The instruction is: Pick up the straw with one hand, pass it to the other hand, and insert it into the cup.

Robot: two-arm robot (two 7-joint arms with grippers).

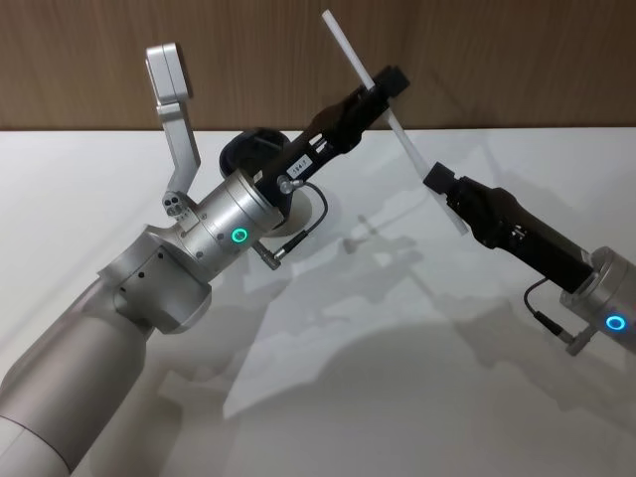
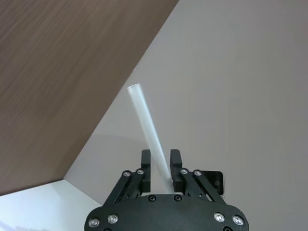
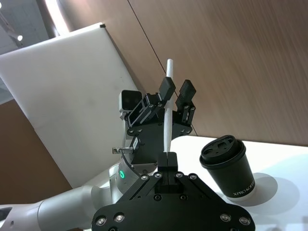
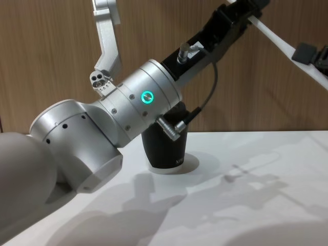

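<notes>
Right black gripper (image 1: 437, 181) is pinched on the long white straw (image 1: 407, 140); left black gripper (image 1: 386, 84) is spread loosely around it. Handover is judged unfinished; insertion into the black lidded paper cup (image 3: 230, 171) is left.

Print coming up on the cup (image 3: 230, 169), lower right of the right wrist view: small white capitals run along its black side, low down near the base. They open with "XPRO", and a second word follows that is too small to spell out. Over in the head view, upper centre, a little white sticker (image 1: 301, 159) sits on the black body of the left hand (image 1: 389, 83), its characters too tiny to read.
</notes>
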